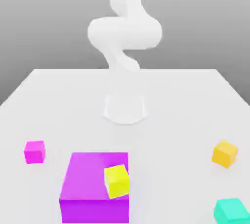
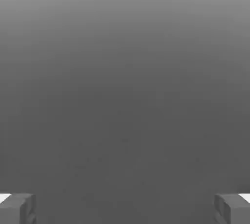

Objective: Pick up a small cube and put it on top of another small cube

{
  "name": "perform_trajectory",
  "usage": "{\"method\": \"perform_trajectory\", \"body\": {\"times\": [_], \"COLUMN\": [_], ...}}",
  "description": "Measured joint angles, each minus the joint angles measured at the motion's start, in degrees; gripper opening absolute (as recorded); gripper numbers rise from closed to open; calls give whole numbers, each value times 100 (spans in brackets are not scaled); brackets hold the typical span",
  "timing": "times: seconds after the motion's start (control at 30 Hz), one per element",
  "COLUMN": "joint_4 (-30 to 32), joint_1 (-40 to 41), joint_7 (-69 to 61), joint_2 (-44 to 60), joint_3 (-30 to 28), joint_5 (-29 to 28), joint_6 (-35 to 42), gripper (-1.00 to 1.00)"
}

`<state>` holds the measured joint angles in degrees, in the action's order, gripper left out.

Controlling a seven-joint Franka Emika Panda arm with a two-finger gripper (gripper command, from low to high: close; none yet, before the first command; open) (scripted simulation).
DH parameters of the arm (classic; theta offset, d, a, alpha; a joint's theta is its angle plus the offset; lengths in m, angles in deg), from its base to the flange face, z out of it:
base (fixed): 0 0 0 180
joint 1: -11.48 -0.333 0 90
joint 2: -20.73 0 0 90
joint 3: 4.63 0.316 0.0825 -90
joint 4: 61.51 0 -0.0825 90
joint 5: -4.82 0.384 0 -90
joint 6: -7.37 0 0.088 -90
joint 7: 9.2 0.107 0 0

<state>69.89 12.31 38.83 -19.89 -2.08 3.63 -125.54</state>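
A pale surface (image 1: 168,115) is noted under all the items. The white robot arm (image 1: 125,32) is mounted at its far side, and its upper part is cut by the exterior view's top edge. The large purple block (image 1: 88,176) is placed in front of the base; by it the direct line between the two task cubes is not crossed. The teal cube (image 1: 232,212), to be lifted, is found on the surface at the exterior view's near right corner, well apart from the base and partly cropped. The lemon-yellow cube (image 1: 117,181), its intended seat, appears to be carried on the block's top, at the edge facing the teal cube. No long axis is offered by the teal cube; its turned faces are judged to govern alignment. The fingers (image 2: 17,211) are found wide apart, with nothing held. An outward and downward reach, toward the exterior view's near right, is judged to be required.
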Motion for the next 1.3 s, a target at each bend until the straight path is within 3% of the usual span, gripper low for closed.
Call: {"method": "perform_trajectory", "body": {"times": [0.57, 0.8, 1.03, 1.17, 1.2, 1.3], "joint_4": [-265, -365, -448, -616, -643, -643], "joint_1": [104, -283, -633, -941, -995, -995], "joint_7": [1764, 2373, 2712, 2997, 3039, 3037], "joint_2": [3569, 4989, 6307, 7134, 7254, 7254], "joint_3": [1416, 1539, 1707, 1384, 1320, 1321], "joint_5": [-1181, -1504, -1445, -1781, -1837, -1835], "joint_6": [-759, -1094, -1518, -2087, -2176, -2181], "gripper": [0, 0, 0, 0, -100, -100]}}
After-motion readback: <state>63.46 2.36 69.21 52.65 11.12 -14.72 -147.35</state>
